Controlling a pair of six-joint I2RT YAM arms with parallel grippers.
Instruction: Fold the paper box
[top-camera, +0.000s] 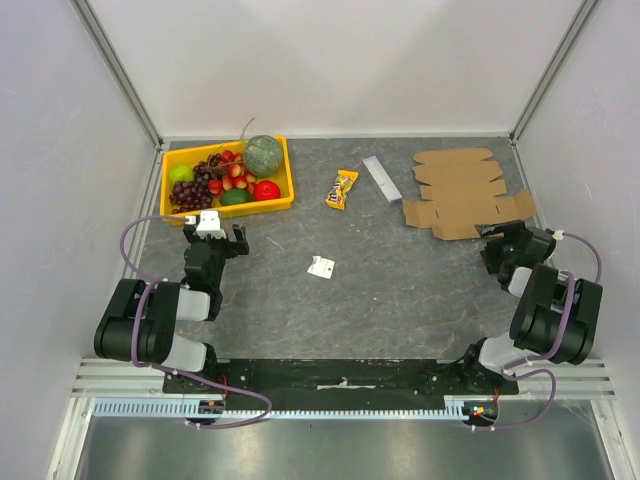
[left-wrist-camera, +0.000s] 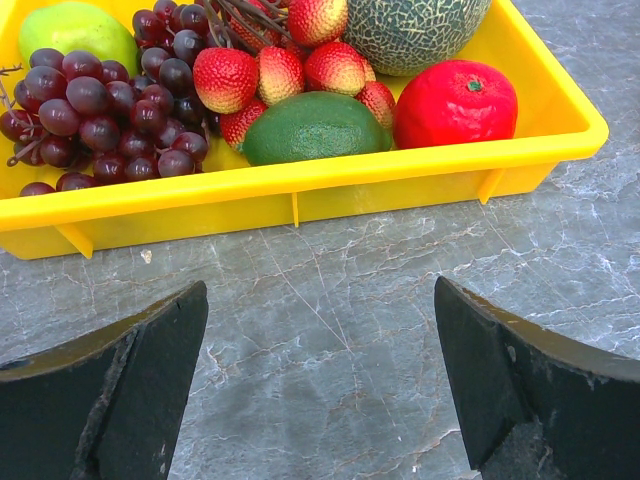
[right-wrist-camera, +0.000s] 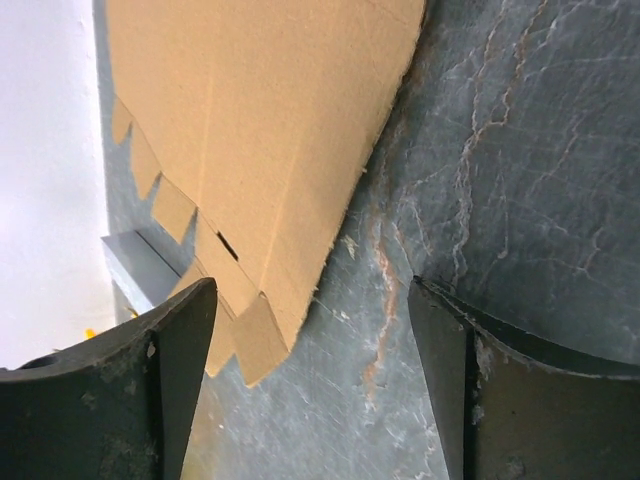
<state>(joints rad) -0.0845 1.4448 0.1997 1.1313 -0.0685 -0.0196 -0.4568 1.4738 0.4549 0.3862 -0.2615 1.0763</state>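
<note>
1. Top view: only here does the whole counter (top-camera: 400, 290) show. The paper box (top-camera: 462, 192) lies flat and unfolded at the far right, with its flaps and tabs spread out. The right pincer (top-camera: 503, 232) stands at the sheet's near edge, and the left pincer (top-camera: 220, 232) stands just before the yellow tray (top-camera: 228, 208) at the far left. Between tray and sheet lie a snack packet (top-camera: 343, 188) and a grey bar (top-camera: 381, 178), with a white scrap (top-camera: 321, 266) nearer the middle. The sheet is close to the right wall, while the counter's middle gives much open room.

2. Left wrist view: this one shows the tray's contents in detail, namely grapes (left-wrist-camera: 100, 110), strawberries (left-wrist-camera: 225, 78), a green fruit (left-wrist-camera: 315, 127), a red fruit (left-wrist-camera: 455, 103) and a melon (left-wrist-camera: 415, 30). The left pincer (left-wrist-camera: 320, 380) is wide open and grips nothing. Only bare counter lies between its fingers, and the tray wall (left-wrist-camera: 300, 185) crosses ahead of them.

3. Right wrist view: the right pincer (right-wrist-camera: 312, 380) is open and grips nothing. The paper box (right-wrist-camera: 260, 130) fills the area ahead, and its edge tabs (right-wrist-camera: 250, 340) reach down just beside one finger (right-wrist-camera: 120, 390). I cannot tell if they touch. The grey bar (right-wrist-camera: 150, 265) shows partly behind the sheet. Bare counter (right-wrist-camera: 500, 150) lies on the other side.
</note>
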